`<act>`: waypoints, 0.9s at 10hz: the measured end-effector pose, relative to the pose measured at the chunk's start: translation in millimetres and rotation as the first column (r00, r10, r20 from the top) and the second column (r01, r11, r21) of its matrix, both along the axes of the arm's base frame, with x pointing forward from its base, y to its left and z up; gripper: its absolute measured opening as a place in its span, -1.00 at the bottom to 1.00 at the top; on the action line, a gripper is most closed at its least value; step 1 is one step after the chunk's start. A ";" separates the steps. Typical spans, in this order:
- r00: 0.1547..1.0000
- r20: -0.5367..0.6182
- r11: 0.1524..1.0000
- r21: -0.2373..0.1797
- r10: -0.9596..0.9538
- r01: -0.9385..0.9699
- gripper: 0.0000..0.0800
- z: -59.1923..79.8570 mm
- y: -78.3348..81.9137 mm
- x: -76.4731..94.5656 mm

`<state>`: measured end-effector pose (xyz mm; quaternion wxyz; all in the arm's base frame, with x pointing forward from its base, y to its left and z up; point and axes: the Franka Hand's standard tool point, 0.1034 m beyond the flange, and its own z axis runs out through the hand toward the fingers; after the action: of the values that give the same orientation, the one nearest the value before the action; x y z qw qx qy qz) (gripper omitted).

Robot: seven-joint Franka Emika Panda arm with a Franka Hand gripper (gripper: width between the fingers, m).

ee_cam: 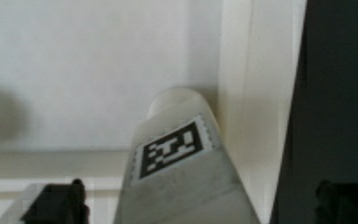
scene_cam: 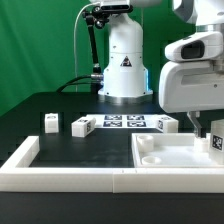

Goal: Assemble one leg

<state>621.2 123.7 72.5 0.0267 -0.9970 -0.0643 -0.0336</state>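
My gripper is at the exterior view's right, over the near right corner of the large white panel. A leg, a short white post with a black-and-white tag, stands between the jaws. In the wrist view the leg runs up the middle, its far end on the panel. The two dark fingers stand on either side of it with a gap on each side, so my gripper is open around it. Three look-alike legs lie on the black table.
The marker board lies flat mid-table between the loose legs. A white raised frame borders the table's front and the exterior view's left. The arm's white base stands behind. In the wrist view the black table shows beside the panel's edge.
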 end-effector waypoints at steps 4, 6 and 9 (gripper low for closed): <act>0.991 0.029 0.991 -0.012 0.134 -0.133 0.52 -0.9 -5.2 1.5; 0.991 0.029 0.991 -0.012 0.134 -0.133 0.04 -0.9 -4.8 1.4; 0.991 0.028 0.992 -0.012 0.129 -0.128 -0.27 -1.0 -5.0 1.4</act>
<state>622.6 118.6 71.5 0.0230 -0.9903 -0.1289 -0.0459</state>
